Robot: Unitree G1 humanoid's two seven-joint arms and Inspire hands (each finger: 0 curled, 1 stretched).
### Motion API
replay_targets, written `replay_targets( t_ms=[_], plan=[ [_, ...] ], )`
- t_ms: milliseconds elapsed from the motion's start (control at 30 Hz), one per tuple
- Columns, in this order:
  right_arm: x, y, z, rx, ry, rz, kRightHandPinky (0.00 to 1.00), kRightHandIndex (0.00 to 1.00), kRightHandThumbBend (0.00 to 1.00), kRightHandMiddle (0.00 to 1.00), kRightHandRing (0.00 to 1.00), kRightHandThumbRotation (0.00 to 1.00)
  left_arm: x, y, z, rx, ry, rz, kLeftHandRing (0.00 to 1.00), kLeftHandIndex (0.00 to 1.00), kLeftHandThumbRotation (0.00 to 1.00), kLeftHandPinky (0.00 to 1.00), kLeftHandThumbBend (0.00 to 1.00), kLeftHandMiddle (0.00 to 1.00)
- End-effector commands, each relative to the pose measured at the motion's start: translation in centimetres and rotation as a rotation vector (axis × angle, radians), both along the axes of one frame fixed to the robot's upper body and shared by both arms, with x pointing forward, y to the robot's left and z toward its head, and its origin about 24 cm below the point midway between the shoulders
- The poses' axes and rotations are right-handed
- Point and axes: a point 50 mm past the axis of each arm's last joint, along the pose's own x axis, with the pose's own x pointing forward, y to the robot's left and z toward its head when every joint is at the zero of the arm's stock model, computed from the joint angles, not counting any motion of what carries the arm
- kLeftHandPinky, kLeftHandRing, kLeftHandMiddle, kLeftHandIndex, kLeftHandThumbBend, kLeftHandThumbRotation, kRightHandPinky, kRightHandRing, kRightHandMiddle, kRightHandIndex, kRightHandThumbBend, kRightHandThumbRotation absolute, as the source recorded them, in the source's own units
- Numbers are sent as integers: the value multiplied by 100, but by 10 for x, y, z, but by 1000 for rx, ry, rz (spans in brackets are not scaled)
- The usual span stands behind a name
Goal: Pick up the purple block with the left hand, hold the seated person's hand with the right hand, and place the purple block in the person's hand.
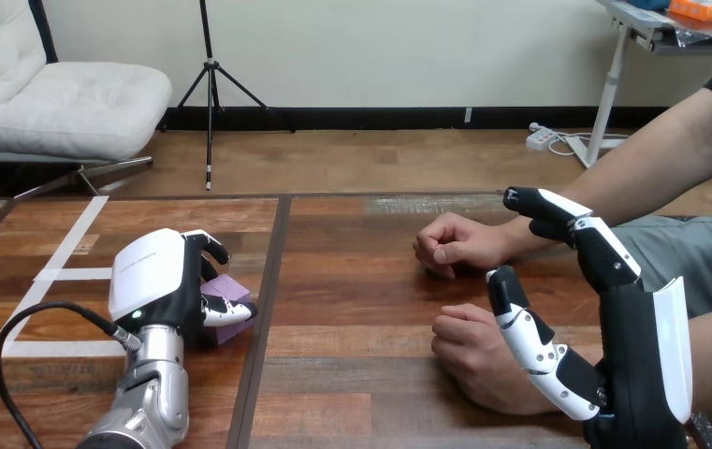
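Fingers and thumb of my left hand (157, 281) curl round the purple block (227, 292) on the table (361, 309), and the person's nearer fist (472, 354) lies at three o'clock from it, just beside my open-fingered right hand (637, 369).

Bare bench (352, 374) runs between the block (228, 286) and the fists. The person's far fist (453, 245) and near fist (472, 355) crowd the right.

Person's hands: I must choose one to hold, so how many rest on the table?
2. The person's farther hand, fisted, lies near the table centre; the person's nearer hand lies beside the robot's open right hand. None seems hidden.
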Motion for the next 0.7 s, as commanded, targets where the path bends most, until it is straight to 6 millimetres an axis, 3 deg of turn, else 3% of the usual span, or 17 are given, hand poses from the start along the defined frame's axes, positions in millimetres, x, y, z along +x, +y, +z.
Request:
replay_targets(
  t_ms=[0, 333, 667],
  plan=[
    [5, -1, 14, 4, -77, -6, 74, 74, 43, 75, 77, 47, 1, 2, 3, -13, -27, -10, 51, 59, 0, 53, 58, 52],
    [4, -1, 14, 1, -75, -8, 74, 74, 44, 75, 77, 48, 1, -2, 7, -133, -86, -23, 49, 60, 0, 51, 57, 52],
    [5, -1, 14, 1, -79, -5, 74, 74, 44, 76, 78, 48, -1, -8, 14, -334, -178, -35, 46, 58, 0, 44, 62, 51]
  ],
)
